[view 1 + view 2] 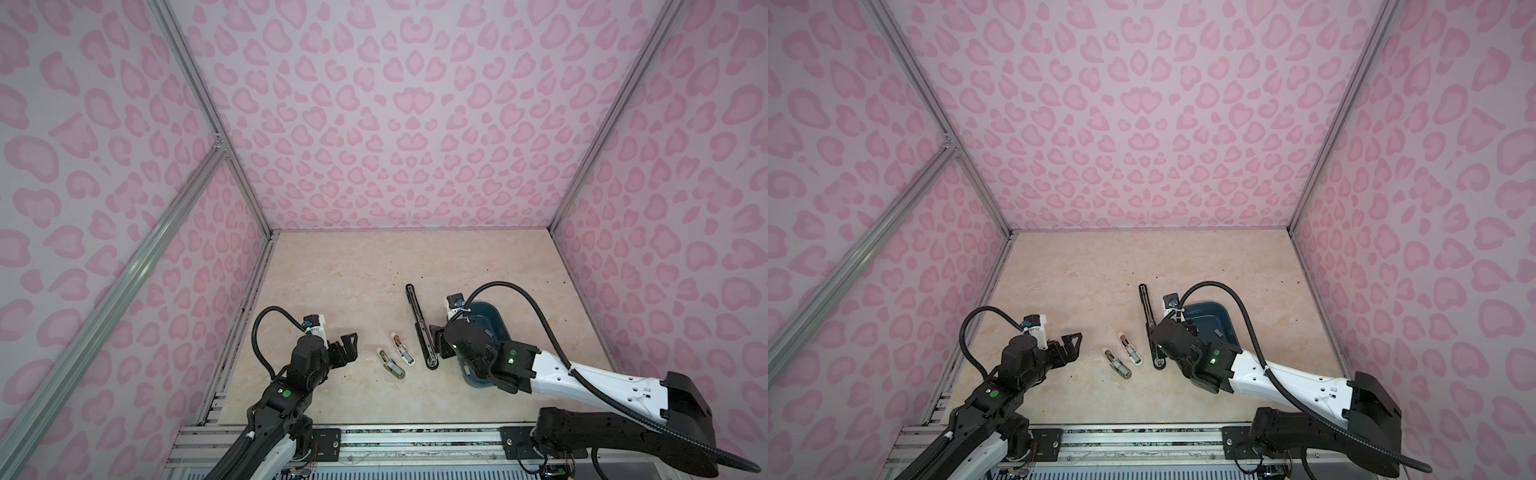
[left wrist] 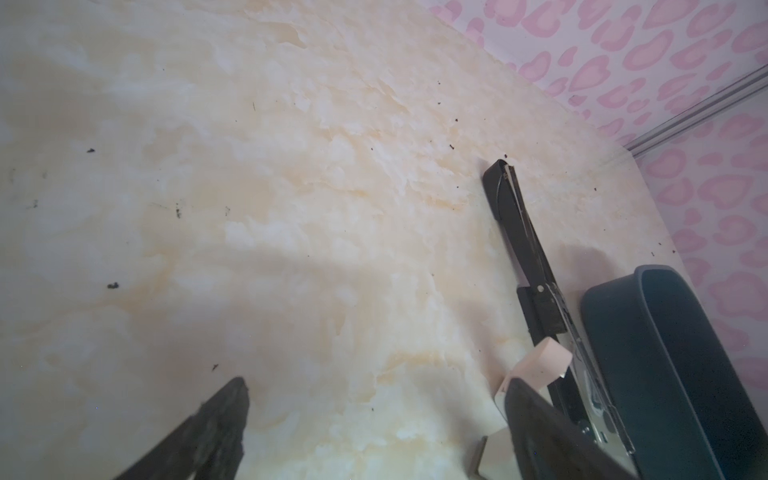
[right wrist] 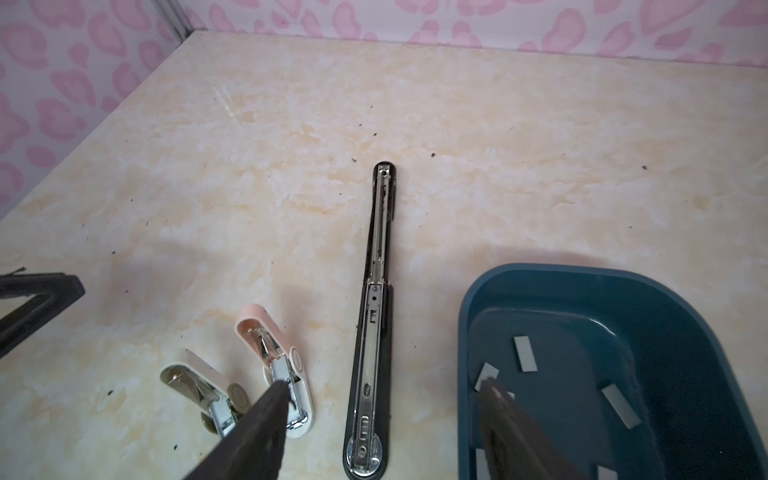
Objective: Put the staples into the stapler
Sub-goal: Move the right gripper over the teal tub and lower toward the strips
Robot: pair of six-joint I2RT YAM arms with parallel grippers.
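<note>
A long black stapler (image 1: 419,328) (image 3: 374,332) lies opened flat on the marble table, its silver magazine rail facing up. Several flat grey staples (image 3: 525,353) lie loose in a dark blue tray (image 3: 561,272) (image 1: 498,322) just right of it. My right gripper (image 3: 386,388) (image 1: 439,343) hangs open over the stapler's near end, between the stapler and the tray. Nothing is between its fingers, and one finger looks blurred. My left gripper (image 2: 376,386) (image 1: 347,345) stands wide open and empty above bare table, left of the small staplers.
Two small staplers lie opened between the arms: a pink one (image 3: 266,332) (image 1: 401,351) and a white-and-gold one (image 3: 195,378) (image 1: 390,363). Pink patterned walls enclose the table on three sides. An aluminium rail (image 1: 374,440) runs along the front edge.
</note>
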